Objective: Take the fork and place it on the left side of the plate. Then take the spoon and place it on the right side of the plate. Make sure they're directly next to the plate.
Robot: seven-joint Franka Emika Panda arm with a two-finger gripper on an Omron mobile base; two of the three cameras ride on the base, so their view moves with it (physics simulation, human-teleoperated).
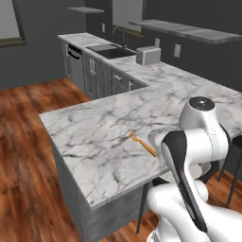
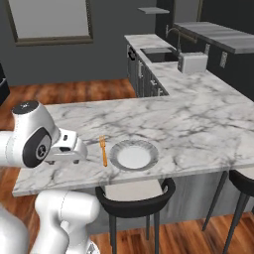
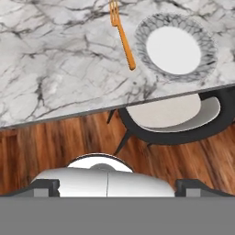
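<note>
Just left of the plate (image 2: 134,155) the fork (image 2: 103,151) lies with its long axis pointing away from the counter edge, ahead of the empty, wide-open gripper (image 2: 74,151).

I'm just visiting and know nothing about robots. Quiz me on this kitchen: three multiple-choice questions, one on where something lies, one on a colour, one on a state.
1. Where does the fork lie?
A. On the plate
B. On the counter beside the plate
C. In the sink

2. What colour is the fork?
A. Orange
B. Blue
C. Silver

3. What is on the plate?
A. A spoon
B. Food
C. Nothing

Answers:
1 B: in the right base view the fork rests on the marble counter, just left of the plate with a narrow gap.
2 A: it is orange all over.
3 C: the hand view shows a bare white centre.
</note>
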